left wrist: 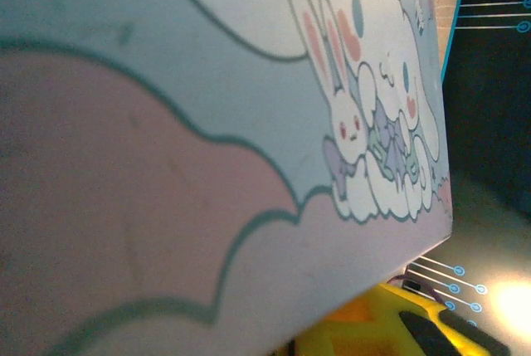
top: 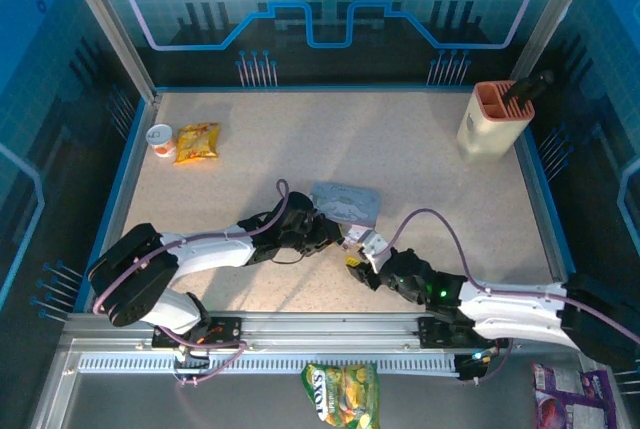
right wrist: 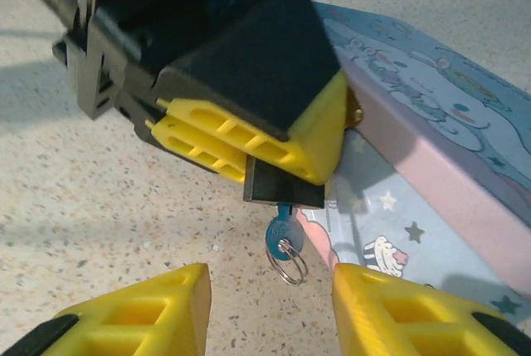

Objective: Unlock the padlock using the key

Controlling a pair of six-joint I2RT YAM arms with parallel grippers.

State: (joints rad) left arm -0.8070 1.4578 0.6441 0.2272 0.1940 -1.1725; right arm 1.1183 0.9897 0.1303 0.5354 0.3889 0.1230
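Padlock [right wrist: 282,187] sits pinched between the pressed-together yellow fingers of the left gripper [right wrist: 249,144], right against the tin [right wrist: 431,124], probably to steady it with its keyhole facing the other arm. The blue-headed key [right wrist: 280,236] sits in that keyhole, its ring dangling. The right gripper [right wrist: 270,298] is spread either side of the key without touching it, seemingly lined up to grasp and turn.
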